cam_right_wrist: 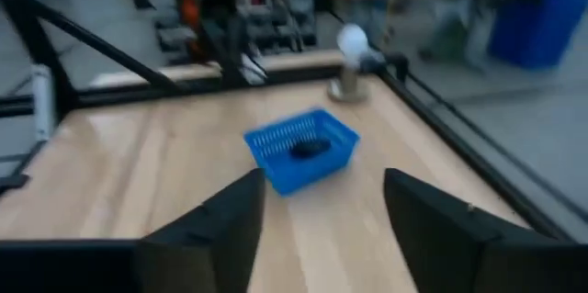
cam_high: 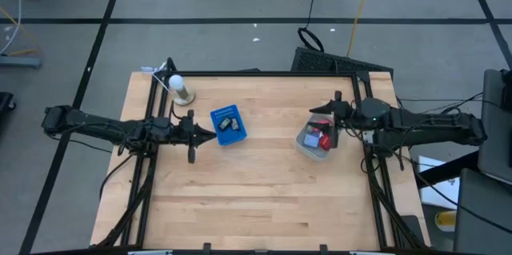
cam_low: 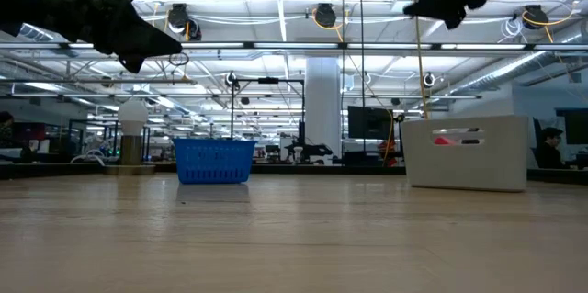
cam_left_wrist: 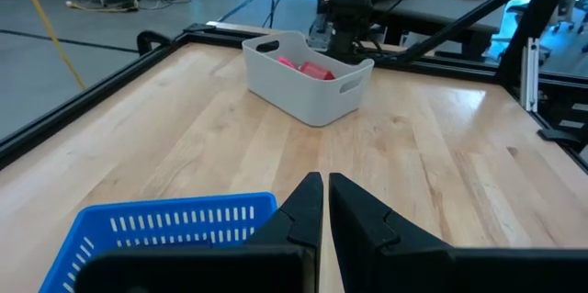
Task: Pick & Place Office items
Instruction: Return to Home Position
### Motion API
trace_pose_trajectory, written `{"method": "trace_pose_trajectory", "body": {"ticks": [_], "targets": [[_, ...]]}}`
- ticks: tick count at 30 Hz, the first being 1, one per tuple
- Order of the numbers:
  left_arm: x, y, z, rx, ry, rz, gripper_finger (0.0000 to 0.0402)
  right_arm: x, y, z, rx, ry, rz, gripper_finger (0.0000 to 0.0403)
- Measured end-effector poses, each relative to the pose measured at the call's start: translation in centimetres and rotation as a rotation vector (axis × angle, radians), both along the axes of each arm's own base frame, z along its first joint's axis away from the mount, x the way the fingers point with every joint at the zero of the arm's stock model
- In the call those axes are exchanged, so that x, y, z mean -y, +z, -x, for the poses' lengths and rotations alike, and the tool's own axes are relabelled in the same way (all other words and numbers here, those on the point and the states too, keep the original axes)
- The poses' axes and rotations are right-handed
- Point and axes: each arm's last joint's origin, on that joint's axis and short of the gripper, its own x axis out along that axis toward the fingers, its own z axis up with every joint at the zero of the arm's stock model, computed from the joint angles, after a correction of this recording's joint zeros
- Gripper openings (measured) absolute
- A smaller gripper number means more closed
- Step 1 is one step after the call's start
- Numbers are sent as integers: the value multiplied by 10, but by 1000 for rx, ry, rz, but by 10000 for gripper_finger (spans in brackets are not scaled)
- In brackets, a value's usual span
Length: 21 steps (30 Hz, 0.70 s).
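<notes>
Red office items (cam_left_wrist: 308,67) lie in the grey bin (cam_high: 318,138), which stands on the right half of the table. Small dark bits (cam_high: 226,122) lie in the blue basket (cam_high: 228,125) left of centre; the right wrist view shows one dark piece (cam_right_wrist: 310,148) inside it. My left gripper (cam_left_wrist: 325,185) is shut and hovers just left of the basket (cam_left_wrist: 175,229), raised off the table (cam_low: 138,45). My right gripper (cam_right_wrist: 322,192) is open and hangs high over the bin's far edge (cam_high: 318,115), pointing toward the basket (cam_right_wrist: 301,151). A light-blue item is also in view in the bin.
A white bulb on a small stand (cam_high: 178,87) sits near the far left corner. A black frame (cam_high: 264,73) runs along the table's edges. Bare wood lies between the basket and the bin and across the whole near half (cam_high: 256,199).
</notes>
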Motion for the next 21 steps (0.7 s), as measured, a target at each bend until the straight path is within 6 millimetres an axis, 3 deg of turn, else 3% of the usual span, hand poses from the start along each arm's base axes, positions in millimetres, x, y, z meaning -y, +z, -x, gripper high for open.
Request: {"method": "trace_pose_trajectory", "body": {"ticks": [6, 14, 16, 21], "targets": [[2, 2, 0, 15, -41, -15, 24, -5, 3, 6, 197, 178, 84, 138], [4, 2, 0, 21, -16, -19, 24, -6, -35, 21, 346, 166, 92, 19], [3, 3, 0, 25, 15, -21, 24, -7, -46, 25, 366, 169, 102, 6], [2, 3, 0, 30, 62, -8, 24, -8, -82, 35, 421, 168, 95, 18]]}}
